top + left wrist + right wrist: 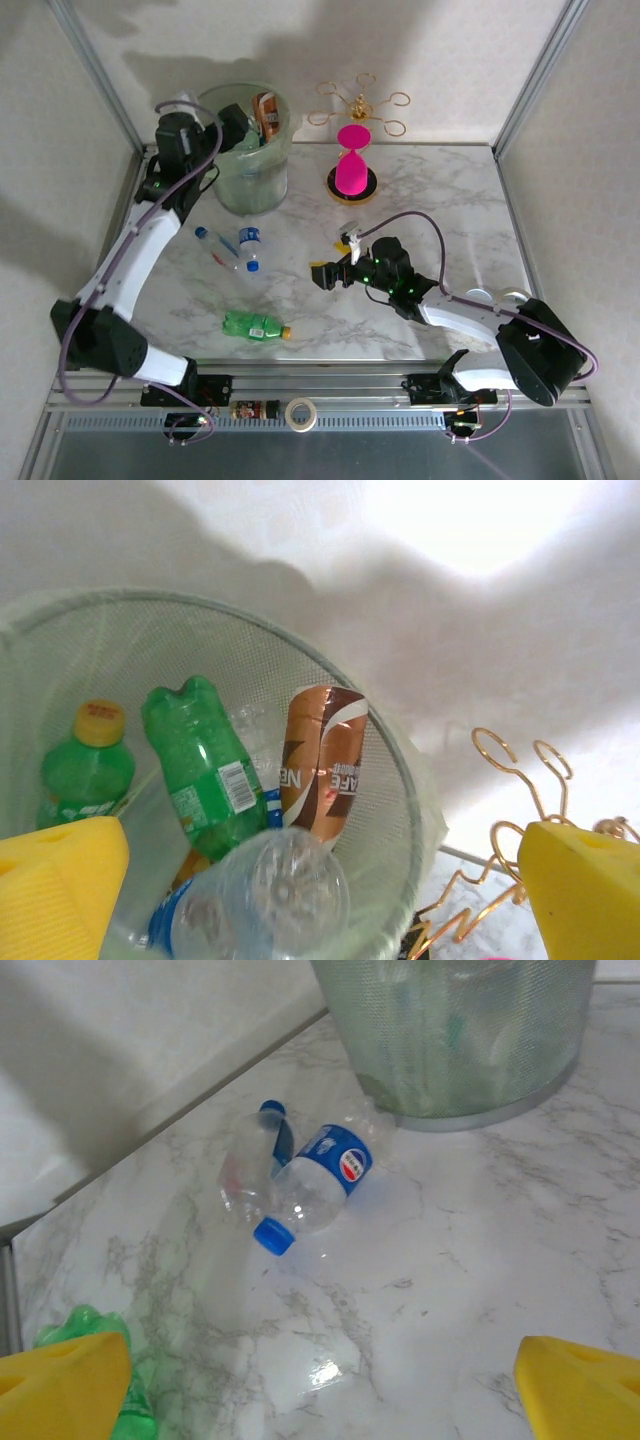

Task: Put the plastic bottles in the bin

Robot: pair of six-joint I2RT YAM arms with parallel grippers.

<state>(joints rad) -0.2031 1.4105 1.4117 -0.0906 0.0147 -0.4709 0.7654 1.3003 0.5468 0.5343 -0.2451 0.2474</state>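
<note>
The bin (255,185), a pale-green mesh bucket, stands at the table's back left. My left gripper (228,122) hangs open over its mouth. In the left wrist view the bin (90,650) holds green bottles (200,760), a brown-labelled bottle (320,760) and a blurred clear bottle (265,895), which lies loose below the wide-apart yellow fingertips (60,880). Two clear blue-capped bottles (250,245) (213,245) lie on the marble, and a green bottle (255,326) lies nearer the front. My right gripper (335,268) is open and empty at mid-table, right of them. It faces the clear bottles (320,1185) and the bin (460,1040).
A pink hourglass (353,165) and a gold wire stand (360,105) stand right of the bin. A tape roll (300,413) and a small dark bottle (255,408) lie on the front rail. Enclosure walls close in the left, back and right sides.
</note>
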